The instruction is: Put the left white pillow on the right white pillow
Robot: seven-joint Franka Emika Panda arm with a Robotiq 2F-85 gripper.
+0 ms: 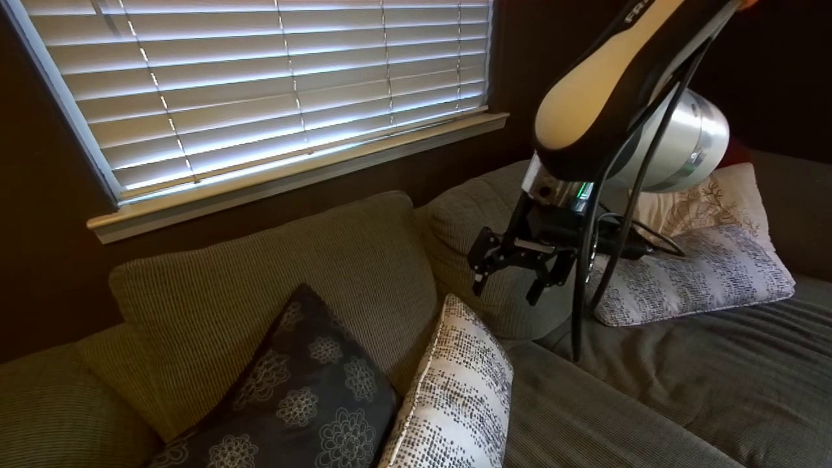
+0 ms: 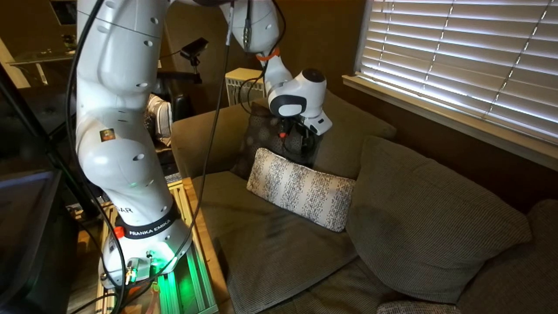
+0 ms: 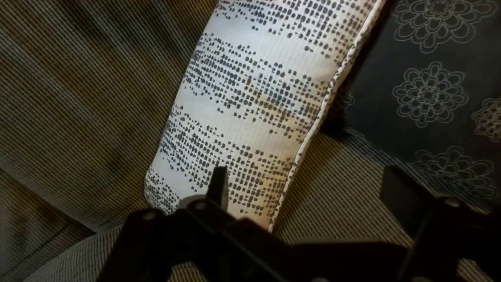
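Note:
The left white pillow, off-white with coarse grey speckled bands, stands on the sofa beside the dark floral pillow in an exterior view (image 1: 455, 396). It also shows in an exterior view (image 2: 301, 187) and the wrist view (image 3: 242, 113). The right white pillow (image 1: 702, 279), paler with finer grey print, lies further right on the sofa; only its edge shows in an exterior view (image 2: 414, 308). My gripper (image 1: 507, 292) is open and empty, above the left pillow's top corner. In the wrist view, one finger overlaps the pillow, the other is beyond its piped edge; the gripper (image 3: 305, 176) seems not to touch it.
The dark floral pillow (image 1: 325, 396) leans behind the left white pillow. Large striped back cushions (image 1: 292, 266) line the sofa under the window sill (image 1: 305, 175). A cream pillow with a brown print (image 1: 708, 201) stands behind the right white pillow. Cables hang from the arm.

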